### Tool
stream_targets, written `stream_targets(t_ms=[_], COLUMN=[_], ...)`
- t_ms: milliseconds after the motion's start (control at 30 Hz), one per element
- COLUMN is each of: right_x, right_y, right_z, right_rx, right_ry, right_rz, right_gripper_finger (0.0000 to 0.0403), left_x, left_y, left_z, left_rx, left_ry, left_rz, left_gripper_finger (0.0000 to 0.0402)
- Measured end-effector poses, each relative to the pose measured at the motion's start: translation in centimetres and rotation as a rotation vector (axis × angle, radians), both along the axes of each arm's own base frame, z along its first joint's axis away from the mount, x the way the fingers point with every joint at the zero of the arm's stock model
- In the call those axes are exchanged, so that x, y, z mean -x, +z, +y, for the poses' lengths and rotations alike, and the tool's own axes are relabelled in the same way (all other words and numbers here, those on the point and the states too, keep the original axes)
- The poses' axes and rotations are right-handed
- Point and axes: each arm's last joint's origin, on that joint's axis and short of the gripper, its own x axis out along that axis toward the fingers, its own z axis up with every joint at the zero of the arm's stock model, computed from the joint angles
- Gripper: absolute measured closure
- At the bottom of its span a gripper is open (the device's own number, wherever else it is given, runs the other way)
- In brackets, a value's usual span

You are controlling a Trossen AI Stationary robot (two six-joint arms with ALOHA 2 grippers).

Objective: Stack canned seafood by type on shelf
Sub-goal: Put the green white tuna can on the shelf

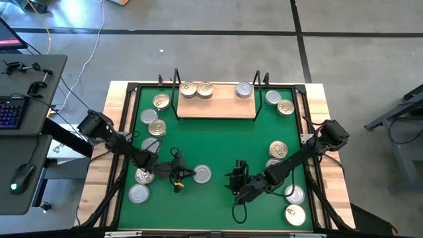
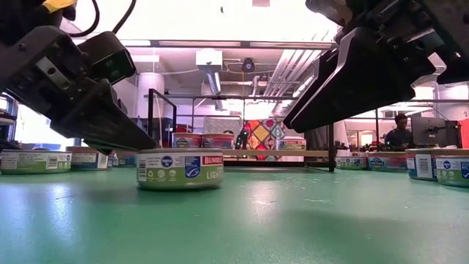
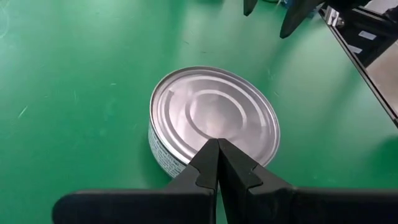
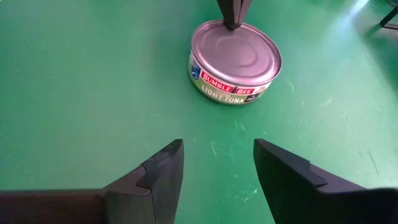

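Note:
A silver-lidded tin [image 1: 202,174] [image 3: 214,118] [image 4: 236,55] stands flat on the green mat, its label reading light tuna. My left gripper [image 1: 188,174] [image 3: 217,144] is shut, its tips at the tin's rim on the side toward the table's left. My right gripper [image 1: 234,180] [image 4: 217,163] is open and hovers over the mat to the tin's right, pointing at it and touching nothing. The wooden shelf [image 1: 217,108] at the far edge carries two gold-lidded tins [image 1: 196,89] and one silver tin [image 1: 244,89]. My left gripper has its shut fingertips [image 3: 211,152] at the tin's top rim [image 3: 186,158] on the side toward the table's left. The fingers slant down from the left [image 2: 150,145]. The tin sits flat on the mat. Whether the tips press the rim or only stand at it, I cannot tell.
Several loose tins lie along the mat's left side [image 1: 149,116] [image 1: 139,193] and right side [image 1: 278,150] [image 1: 295,215]. Black wire uprights [image 1: 176,92] [image 1: 258,92] stand at the shelf's ends. Bare mat [image 1: 211,142] lies between the shelf and the grippers.

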Motion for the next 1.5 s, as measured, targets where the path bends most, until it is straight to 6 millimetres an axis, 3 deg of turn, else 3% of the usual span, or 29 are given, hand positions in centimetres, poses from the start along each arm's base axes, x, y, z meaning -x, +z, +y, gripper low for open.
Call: stream_targets(t_ms=[433,733,900,1167,1367,1500], right_x=[-0.9,-2.2,-2.9,-4.0,-4.3,-4.4], right_y=[0.9,0.8,0.1,-2.8,-2.8,-2.8], right_z=[0.1,-2.1,-3.0,-2.5,-2.6,-2.7], right_rx=[0.170,0.241,0.245,0.424,0.569,0.698], right_ry=[0.171,0.256,0.265,0.402,0.433,0.566], right_rz=[-0.074,-0.039,-0.025,-0.016,-0.031,-0.014], right_gripper_finger=[0.0210,0.0152,0.0141,0.0141,0.0141,0.0141], left_x=[0.1,0.1,0.2,0.2,0.2,0.2], left_y=[0.0,-0.1,-0.1,-0.1,-0.1,-0.1], left_z=[-0.2,-0.2,-0.3,-0.4,-0.4,-0.4], left_rx=[0.006,0.017,0.029,0.033,0.037,0.037], left_ry=[-0.011,-0.018,-0.018,-0.022,-0.020,-0.020], left_rz=[0.001,0.004,0.005,0.005,0.006,0.005], left_gripper_finger=[0.0401,0.0401,0.0401,0.0401,0.0401,0.0401])
